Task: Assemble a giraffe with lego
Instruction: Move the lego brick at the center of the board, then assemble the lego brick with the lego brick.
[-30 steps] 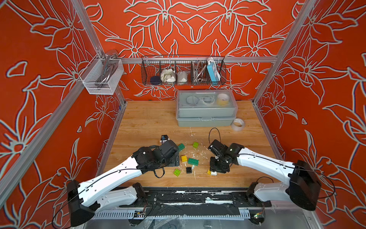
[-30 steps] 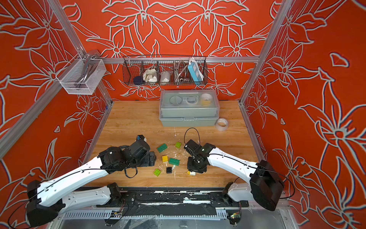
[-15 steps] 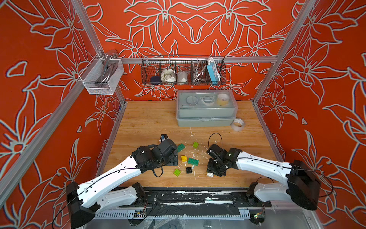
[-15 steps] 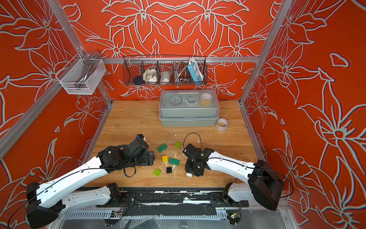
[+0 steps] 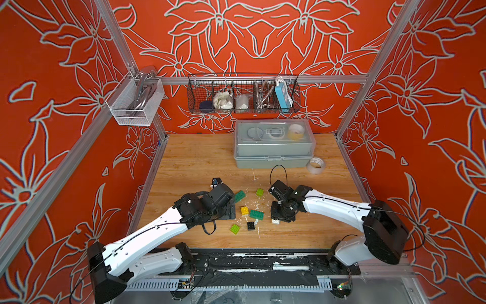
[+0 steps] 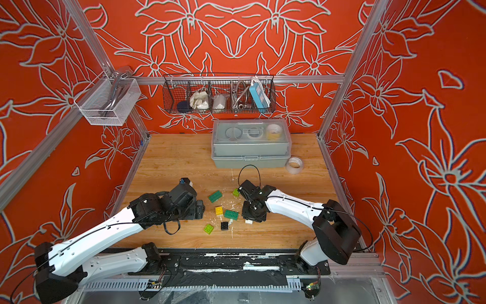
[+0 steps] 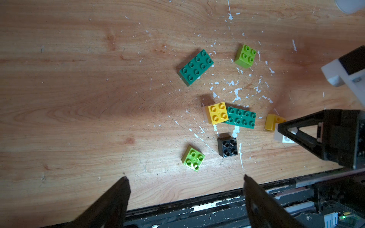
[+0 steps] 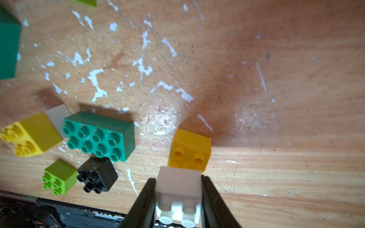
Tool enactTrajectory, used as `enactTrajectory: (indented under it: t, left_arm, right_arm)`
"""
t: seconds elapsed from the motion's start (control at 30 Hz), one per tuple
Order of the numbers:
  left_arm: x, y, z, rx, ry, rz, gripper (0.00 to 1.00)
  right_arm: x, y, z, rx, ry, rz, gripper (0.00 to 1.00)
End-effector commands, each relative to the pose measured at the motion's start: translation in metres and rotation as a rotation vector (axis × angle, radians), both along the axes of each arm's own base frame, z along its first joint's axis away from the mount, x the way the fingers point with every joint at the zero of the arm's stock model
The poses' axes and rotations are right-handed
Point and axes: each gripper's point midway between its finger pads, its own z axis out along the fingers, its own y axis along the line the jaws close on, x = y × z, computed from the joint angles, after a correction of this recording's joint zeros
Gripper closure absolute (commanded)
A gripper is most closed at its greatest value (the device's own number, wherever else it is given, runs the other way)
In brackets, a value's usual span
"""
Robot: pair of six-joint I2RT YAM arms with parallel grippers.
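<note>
1. Lego bricks (image 5: 256, 214) lay loose at the front-middle of the wooden table (image 5: 197, 163), between the two arms. The right gripper (image 8: 178, 178) was clamped on a white brick (image 8: 178, 191), one jaw on each flat side, with the studs facing the wrist.
2. A yellow brick (image 8: 190, 152) sat just past that white brick. The two looked to be touching, though I could not be sure.
3. To one side of the grip lay a long dark green brick (image 8: 98, 136), with a black brick (image 8: 96, 175) and a lime brick (image 8: 59, 177) close by. A second yellow brick (image 8: 29, 136) met the green one's end, with a white piece (image 8: 58, 116) showing behind it.
4. The left gripper (image 7: 184, 178) hovered wide open and empty, near the lime brick and by the table's front edge.
5. Farther back lay a second dark green brick (image 7: 196, 67) and a second lime brick (image 7: 245, 56), apart from each other. White flecks (image 7: 236, 92) were scattered on the wood among the bricks.
6. At the back stood a grey lidded box (image 5: 273, 147) with a tape roll (image 5: 315, 165) beside it, and a wire basket (image 5: 243, 93) hung on the wall above.
</note>
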Motion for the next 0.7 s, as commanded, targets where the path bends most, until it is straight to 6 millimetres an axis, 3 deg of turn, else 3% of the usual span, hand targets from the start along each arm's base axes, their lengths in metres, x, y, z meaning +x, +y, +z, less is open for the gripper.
enactTrajectory:
  t: [0.0,0.23,0.67]
  left_arm:
    - [0.001,0.005,0.001,0.014,-0.005,0.003,0.12]
    - [0.006,-0.001,-0.002,0.011,-0.003,0.003,0.12]
    - [0.008,-0.001,0.001,0.012,-0.015,-0.002,0.12]
  right_arm:
    - [0.0,-0.015,0.012,-0.063,-0.026,0.032,0.67]
    - [0.007,-0.025,0.026,-0.089,-0.061,-0.031,0.66]
    - [0.022,-0.009,0.02,-0.104,-0.034,-0.106,0.68]
